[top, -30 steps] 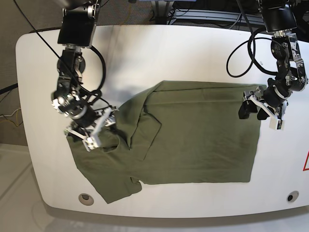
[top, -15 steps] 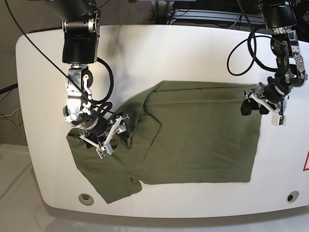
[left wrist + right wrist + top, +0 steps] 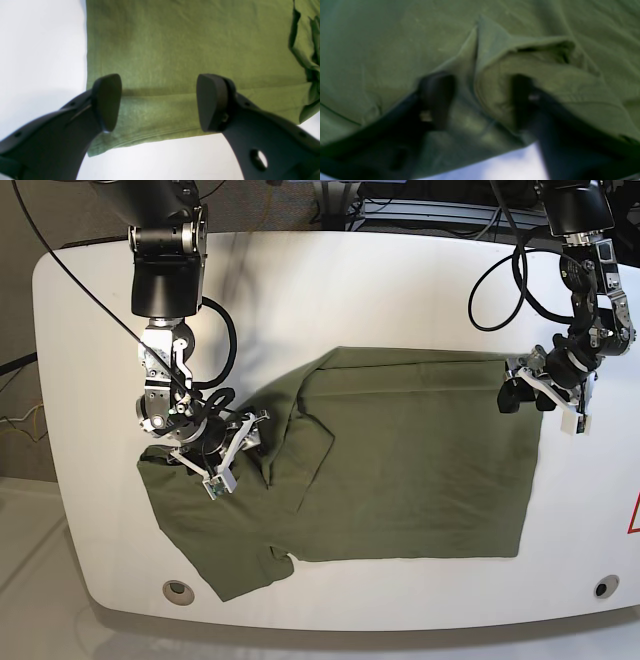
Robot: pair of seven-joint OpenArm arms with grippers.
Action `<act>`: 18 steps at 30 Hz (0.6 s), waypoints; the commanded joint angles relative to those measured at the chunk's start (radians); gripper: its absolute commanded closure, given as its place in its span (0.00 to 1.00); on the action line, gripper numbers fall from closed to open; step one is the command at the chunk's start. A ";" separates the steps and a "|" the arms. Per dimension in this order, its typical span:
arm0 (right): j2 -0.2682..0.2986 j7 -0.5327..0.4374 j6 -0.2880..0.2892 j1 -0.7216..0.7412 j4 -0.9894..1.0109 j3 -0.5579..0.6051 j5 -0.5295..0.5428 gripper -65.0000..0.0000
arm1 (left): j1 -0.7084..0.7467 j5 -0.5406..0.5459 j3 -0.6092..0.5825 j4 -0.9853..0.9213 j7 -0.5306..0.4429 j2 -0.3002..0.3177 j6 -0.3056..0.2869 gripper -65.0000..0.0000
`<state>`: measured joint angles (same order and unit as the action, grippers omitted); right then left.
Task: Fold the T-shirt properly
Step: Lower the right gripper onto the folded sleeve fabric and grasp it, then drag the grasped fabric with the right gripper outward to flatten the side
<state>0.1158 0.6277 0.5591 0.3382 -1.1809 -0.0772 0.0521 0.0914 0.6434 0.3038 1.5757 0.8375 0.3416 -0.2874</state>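
The T-shirt (image 3: 400, 460) lies spread across the white table (image 3: 330, 290), its side nearer the right gripper rumpled and folded over. There the right gripper (image 3: 480, 100) stands with its fingers apart on either side of a raised fold of cloth, pressed into it; the blurred view does not show a firm pinch. Farther off, the left gripper (image 3: 158, 102) hangs spread wide above the shirt's corner, holding nothing.
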 commanded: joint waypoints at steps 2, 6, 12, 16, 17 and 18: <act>0.006 -0.033 0.006 0.042 -0.015 -0.002 0.015 0.81 | -0.012 0.011 0.005 0.021 -0.022 0.017 -0.002 0.34; 0.006 -0.039 0.005 0.045 -0.014 -0.002 0.015 1.00 | -0.012 0.011 0.005 0.021 -0.022 0.017 -0.002 0.34; 0.009 -0.039 0.005 0.045 -0.014 -0.002 0.015 1.00 | -0.012 0.010 0.007 0.021 -0.022 0.000 -0.002 0.34; 0.012 -0.039 0.005 0.043 -0.015 -0.003 0.015 1.00 | -0.006 0.008 0.007 0.021 -0.022 0.000 -0.002 0.34; 0.012 -0.039 0.005 0.042 -0.015 -0.003 0.015 1.00 | -0.003 0.010 0.007 0.021 -0.022 0.000 -0.002 0.34; 0.012 -0.039 0.005 0.042 -0.015 -0.005 0.015 1.00 | -0.002 0.010 0.007 0.021 -0.024 0.000 -0.002 0.34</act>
<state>0.1200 0.6098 0.5598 0.3508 -1.1809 -0.0776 0.0551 0.0948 0.6430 0.3050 1.5757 0.8371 0.3256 -0.2874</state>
